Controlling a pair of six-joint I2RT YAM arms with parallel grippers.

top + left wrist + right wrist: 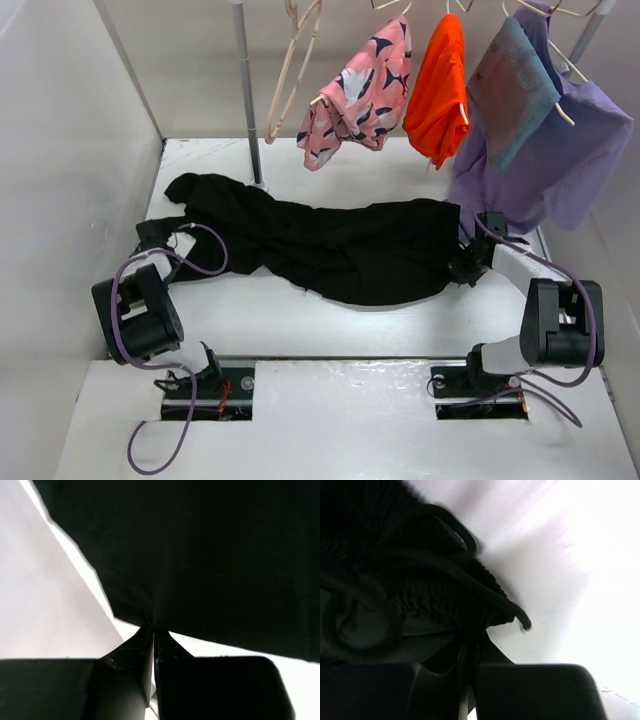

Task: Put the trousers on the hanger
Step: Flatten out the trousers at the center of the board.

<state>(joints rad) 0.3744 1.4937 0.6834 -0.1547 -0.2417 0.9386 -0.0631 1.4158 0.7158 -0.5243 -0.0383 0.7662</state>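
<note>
The black trousers [340, 245] lie spread across the white table [300, 320], running from back left to right. My left gripper [165, 238] sits at their left end. In the left wrist view its jaws are shut, pinching the edge of the trousers [200, 555] at the fingertips of the left gripper [152, 629]. My right gripper [466, 264] is at the right end. In the right wrist view the right gripper [471, 642] is shut on the gathered waistband [420, 600], beside a loose drawstring [485, 587]. The pale wooden hanger [290, 70] hangs bare from the rail at the back.
A metal pole [247, 90] stands at the back, just left of the bare hanger. Further right hang a pink patterned garment [365, 95], an orange garment [440, 85] and a purple shirt [565, 165]. White walls [70, 180] enclose the table.
</note>
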